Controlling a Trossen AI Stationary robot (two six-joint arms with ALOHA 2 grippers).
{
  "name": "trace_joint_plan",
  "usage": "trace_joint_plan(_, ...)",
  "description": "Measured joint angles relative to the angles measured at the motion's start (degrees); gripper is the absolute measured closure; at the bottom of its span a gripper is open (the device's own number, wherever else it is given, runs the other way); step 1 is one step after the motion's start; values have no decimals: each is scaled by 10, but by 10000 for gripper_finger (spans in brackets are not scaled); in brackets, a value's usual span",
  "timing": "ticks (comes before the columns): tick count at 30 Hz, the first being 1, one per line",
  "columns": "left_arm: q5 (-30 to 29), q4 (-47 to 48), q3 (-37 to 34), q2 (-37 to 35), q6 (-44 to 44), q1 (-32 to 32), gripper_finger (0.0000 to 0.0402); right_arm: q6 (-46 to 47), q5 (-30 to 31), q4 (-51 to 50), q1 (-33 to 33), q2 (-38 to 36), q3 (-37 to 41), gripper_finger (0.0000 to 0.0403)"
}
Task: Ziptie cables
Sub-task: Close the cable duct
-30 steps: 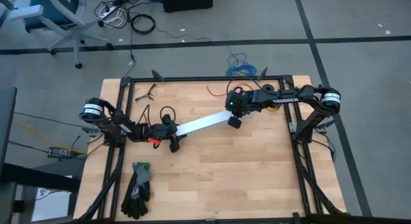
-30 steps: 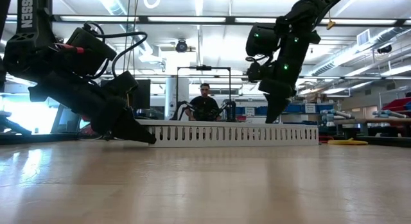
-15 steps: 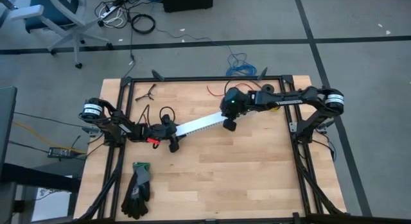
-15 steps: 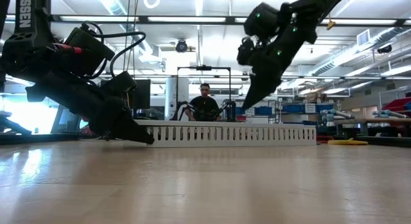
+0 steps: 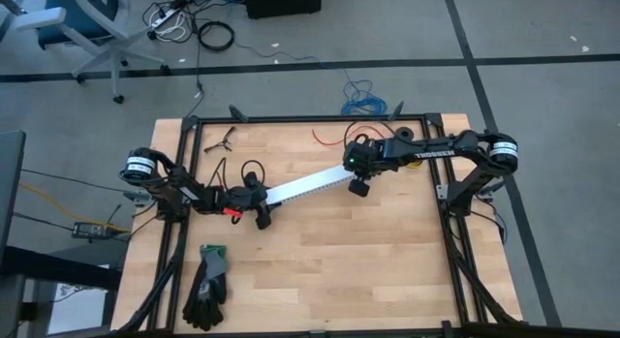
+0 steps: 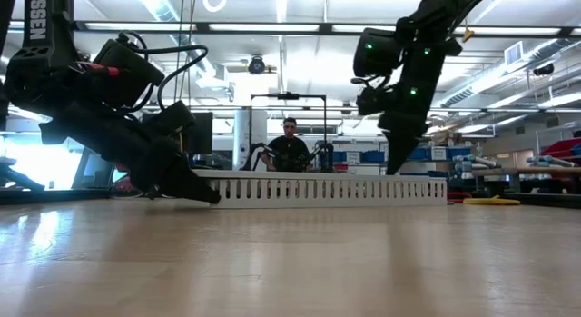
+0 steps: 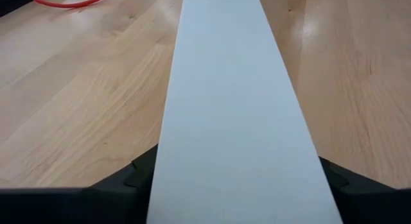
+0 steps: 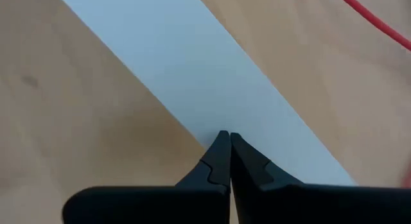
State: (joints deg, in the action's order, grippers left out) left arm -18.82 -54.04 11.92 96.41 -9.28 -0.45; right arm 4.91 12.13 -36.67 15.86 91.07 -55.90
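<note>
Left end effector (image 5: 263, 199) clamps one white channel (image 5: 305, 185).

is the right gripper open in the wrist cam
No, the right gripper's two dark fingertips are pressed together with no gap, poised over the white channel.

A white slotted channel (image 5: 305, 185) is laid slantwise across the wooden bench (image 5: 368, 261), with a thin red wire (image 5: 325, 139) curled near the far edge. A pair of dark gloves (image 5: 206, 285) is seen at the near left corner — well apart from the channel. Beyond the bench, a blue coiled cable (image 5: 366, 101) lies on the floor, and a person (image 6: 289, 146) is seated in the room behind.
</note>
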Motion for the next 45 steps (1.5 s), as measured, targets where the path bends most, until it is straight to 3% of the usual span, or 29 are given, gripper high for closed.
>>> trace_joint_plan(5,-1,-2,-2,-1,-3,0,158,-5,41,-11,-3,-24,2,403)
trace_joint_plan(10,-1,-6,-2,-1,-17,0,155,-5,39,3,-7,-54,2,403)
trace_joint_plan(21,0,2,-1,1,-16,1,82,0,35,1,-8,-108,1,403)
trace_joint_plan(27,1,-3,19,0,2,1,74,21,61,-39,-8,-157,11,403)
trace_joint_plan(33,1,-3,39,-1,28,1,74,63,70,-43,-8,-238,88,403)
trace_joint_plan(39,25,2,64,-1,32,1,74,121,59,8,-8,-344,226,403)
trace_joint_plan(45,5,92,117,-29,92,1,74,166,43,59,-9,-454,333,403)
